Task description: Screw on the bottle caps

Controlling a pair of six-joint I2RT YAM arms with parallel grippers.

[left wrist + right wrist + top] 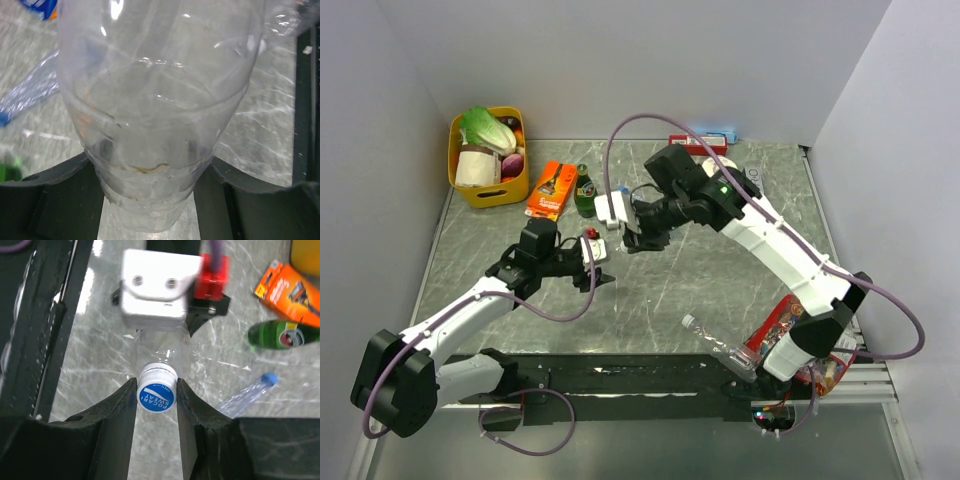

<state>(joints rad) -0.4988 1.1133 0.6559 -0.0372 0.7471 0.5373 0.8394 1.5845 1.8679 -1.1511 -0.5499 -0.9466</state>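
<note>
A clear plastic bottle fills the left wrist view, and my left gripper is shut on its lower body. The same bottle's neck points at the right wrist camera. A blue cap with a white ribbed rim sits on that neck, and my right gripper is shut on it, one finger on each side. In the top view the left gripper and right gripper meet at mid-table. A second clear bottle with a blue cap lies on the table. A third clear bottle lies near the front edge.
A yellow basket of groceries stands at the back left. An orange box and a dark green bottle lie beside it. A red packet lies by the right arm's base. A blue-and-white item sits at the back.
</note>
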